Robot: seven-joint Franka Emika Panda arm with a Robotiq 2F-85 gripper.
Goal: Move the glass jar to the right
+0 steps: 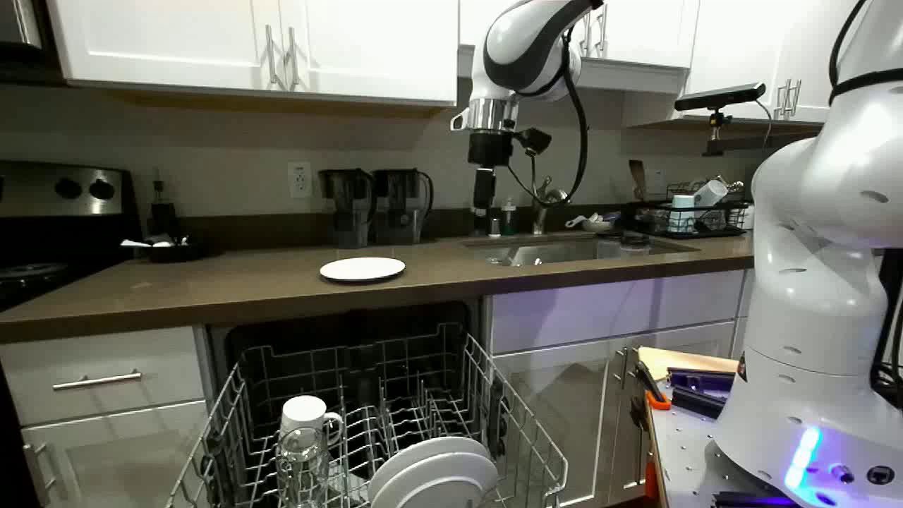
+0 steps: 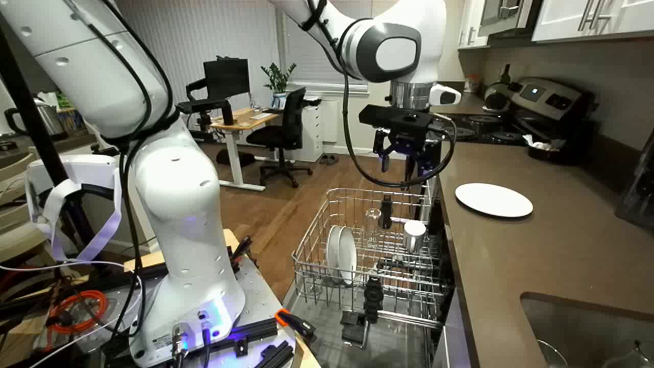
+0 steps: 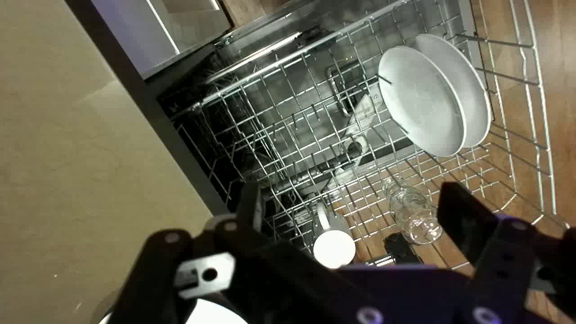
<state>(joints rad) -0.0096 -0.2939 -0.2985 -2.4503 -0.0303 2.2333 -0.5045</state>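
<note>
The clear glass jar (image 1: 302,466) stands in the pulled-out dishwasher rack (image 1: 525,423), and it appears bottom up. It also shows in an exterior view (image 2: 372,225) and in the wrist view (image 3: 414,213), near the right finger in the picture. A white mug (image 1: 303,408) stands bottom up beside it, apart from it in the wrist view (image 3: 334,248). My gripper (image 3: 353,198) is open with nothing between its fingers. It hangs pointing down, well above the rack, as an exterior view (image 2: 397,166) shows.
Two white plates (image 2: 341,254) stand on edge in the rack. A white plate (image 1: 362,269) lies on the brown counter (image 2: 557,250) beside the rack. The sink (image 1: 550,252), two pitchers (image 1: 402,204) and a dish drainer (image 1: 695,215) are along the counter.
</note>
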